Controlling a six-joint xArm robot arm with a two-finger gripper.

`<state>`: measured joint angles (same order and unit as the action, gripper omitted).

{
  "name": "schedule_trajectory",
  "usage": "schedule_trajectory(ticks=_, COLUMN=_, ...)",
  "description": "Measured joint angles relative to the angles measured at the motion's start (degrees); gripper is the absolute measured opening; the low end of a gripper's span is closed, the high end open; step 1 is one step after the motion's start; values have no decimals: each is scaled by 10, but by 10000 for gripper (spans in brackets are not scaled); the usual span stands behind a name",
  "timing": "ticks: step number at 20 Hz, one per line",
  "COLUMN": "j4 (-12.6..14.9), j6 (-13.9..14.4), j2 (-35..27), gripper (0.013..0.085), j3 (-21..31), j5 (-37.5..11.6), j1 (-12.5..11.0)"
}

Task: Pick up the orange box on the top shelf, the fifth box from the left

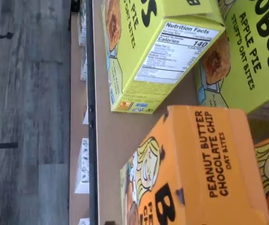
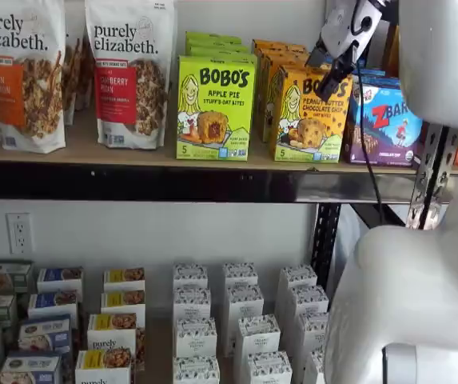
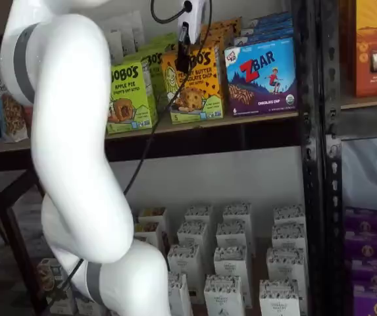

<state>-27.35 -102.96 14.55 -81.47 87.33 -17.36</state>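
The orange box (image 2: 308,116) stands upright on the top shelf (image 2: 133,156), at the front of a row of the same cartons, in both shelf views (image 3: 198,85). The wrist view shows its "Peanut Butter Chocolate Chip" face (image 1: 204,173) close up and turned on its side. My gripper (image 2: 327,70) hangs in front of the box's upper part, its black fingers apart and nothing between them. In a shelf view the fingers (image 3: 183,58) show side-on against the carton's top edge. The box rests on the board, not lifted.
Lime-green Apple Pie cartons (image 2: 213,108) stand just left of the orange box, and a ZBar box (image 2: 384,120) just right. Granola bags (image 2: 129,72) fill the shelf's left end. White cartons (image 2: 236,320) crowd the lower shelf. A black upright (image 3: 310,131) rises right of the ZBar.
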Motion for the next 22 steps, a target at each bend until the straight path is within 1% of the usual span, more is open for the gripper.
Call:
schedule_trajectory(ticks=3, j4=6, j6=-1, j2=-6, gripper=850, j3=-5, j5=3, j1=0)
schedule_trajectory(ticks=9, j4=29, j6=-2, j2=-21, gripper=850, j3=-21, j5=14, j1=4)
schedule_trajectory(ticks=13, j4=47, j6=1, j2=-30, gripper=850, j3=-28, j5=18, j1=11)
schedule_trajectory(ticks=22, j4=76, j6=10, j2=-49, gripper=850, j3=-47, j5=36, j1=24)
